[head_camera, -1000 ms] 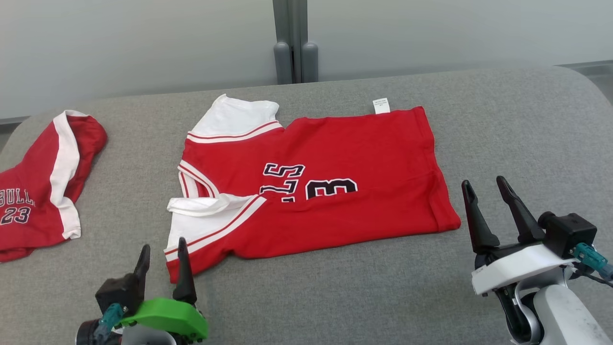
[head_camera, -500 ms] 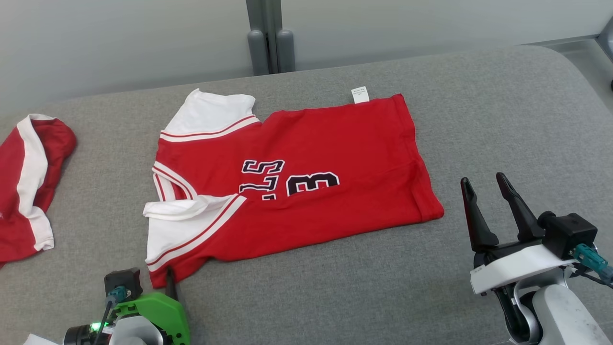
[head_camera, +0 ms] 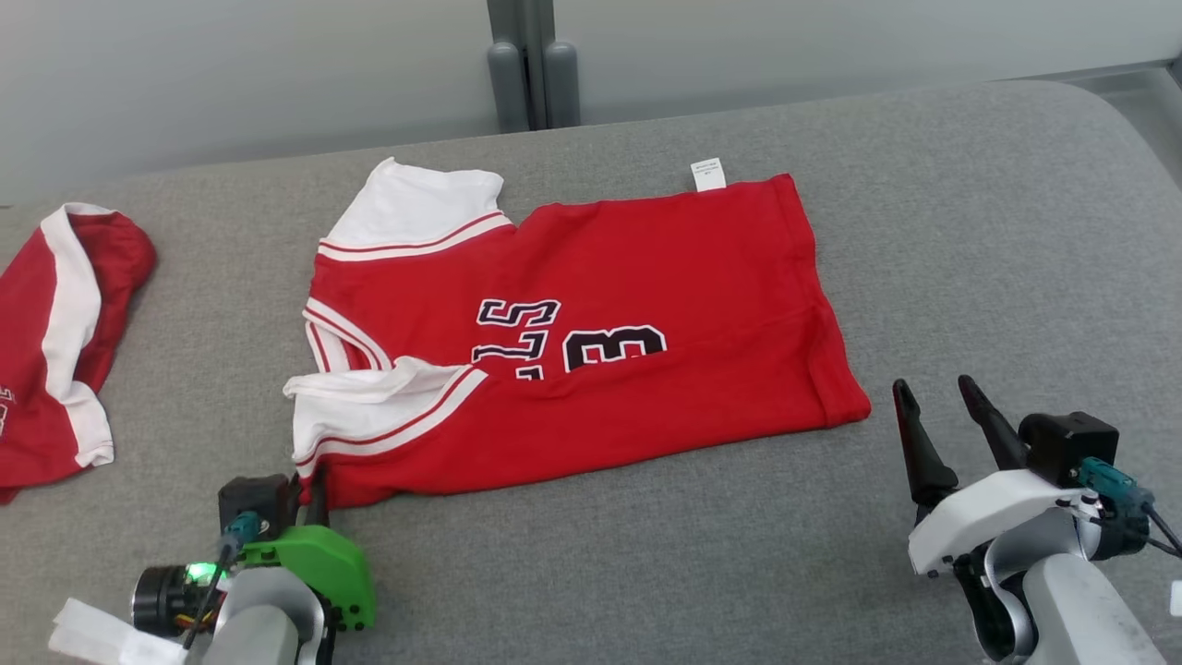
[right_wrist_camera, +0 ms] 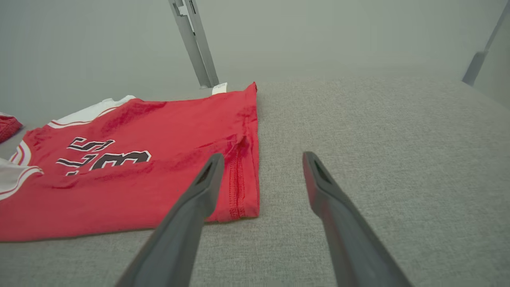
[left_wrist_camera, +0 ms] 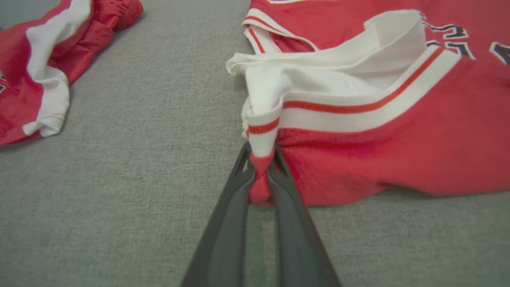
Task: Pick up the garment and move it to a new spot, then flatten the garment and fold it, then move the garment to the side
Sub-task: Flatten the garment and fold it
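Observation:
The garment [head_camera: 591,332] is a red jersey with white sleeves and black numbers, lying folded in half on the grey table [head_camera: 970,240]. Its near left sleeve corner [left_wrist_camera: 261,159] is pinched between the dark fingers of my left gripper [left_wrist_camera: 261,175], which is shut on it. In the head view the left gripper [head_camera: 309,485] sits at that same corner, behind its green housing. My right gripper [head_camera: 937,402] stands open just off the garment's right hem, touching nothing. From the right wrist, the right gripper [right_wrist_camera: 261,159] frames bare table beside the hem [right_wrist_camera: 239,179].
A second red and white garment [head_camera: 55,342] lies crumpled at the table's left edge, also visible as a red heap [left_wrist_camera: 44,67] from the left wrist. A grey post [head_camera: 526,65] stands behind the table against a pale wall.
The left gripper has closed on the garment's near left sleeve corner, bunching the cloth there. The right gripper has dropped slightly lower in the head view, still open. The camera has shifted.

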Controlling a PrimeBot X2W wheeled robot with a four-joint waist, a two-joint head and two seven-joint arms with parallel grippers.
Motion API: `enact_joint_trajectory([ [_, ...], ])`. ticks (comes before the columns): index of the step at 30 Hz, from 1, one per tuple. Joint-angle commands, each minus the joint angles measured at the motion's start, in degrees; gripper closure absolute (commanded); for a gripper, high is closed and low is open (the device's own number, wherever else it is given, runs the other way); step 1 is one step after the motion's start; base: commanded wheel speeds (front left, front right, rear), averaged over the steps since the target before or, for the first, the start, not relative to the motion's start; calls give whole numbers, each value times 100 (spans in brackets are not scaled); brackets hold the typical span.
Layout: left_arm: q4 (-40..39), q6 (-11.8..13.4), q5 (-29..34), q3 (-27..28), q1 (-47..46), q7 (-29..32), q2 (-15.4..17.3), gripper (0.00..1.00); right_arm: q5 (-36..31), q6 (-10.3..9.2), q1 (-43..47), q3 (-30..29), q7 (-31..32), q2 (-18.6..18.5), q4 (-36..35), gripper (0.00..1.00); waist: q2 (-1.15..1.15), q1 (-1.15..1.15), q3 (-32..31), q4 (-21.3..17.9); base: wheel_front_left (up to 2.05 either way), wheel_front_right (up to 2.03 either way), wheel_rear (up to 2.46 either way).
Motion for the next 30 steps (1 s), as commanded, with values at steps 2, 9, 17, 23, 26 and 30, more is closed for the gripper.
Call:
enact_joint_trajectory([
  [2,-149,-78,184,-154,-147,-54,67,100,-10,-7,-211,-66,197,141,332,0,0,0,50,191,0,0,0],
  [9,-656,-149,500,-557,-280,79,105,100,17,-8,-787,-161,448,288,1453,0,0,0,225,515,0,0,0],
  [17,-1271,-67,519,-705,-176,285,27,100,-436,-8,-1376,-525,235,296,2791,0,0,0,352,779,0,0,0],
  [23,-1544,-3,447,-735,-36,378,66,100,-353,-7,-1615,-474,44,338,3289,0,0,0,338,808,0,0,0],
  [26,-1595,6,423,-759,65,429,91,100,-216,-8,-1647,-312,32,356,3514,100,0,0,274,779,0,0,0],
  [30,-1578,-3,375,-791,164,505,125,100,-4,-9,-1613,-142,-64,290,3526,100,0,0,165,720,0,0,0],
])
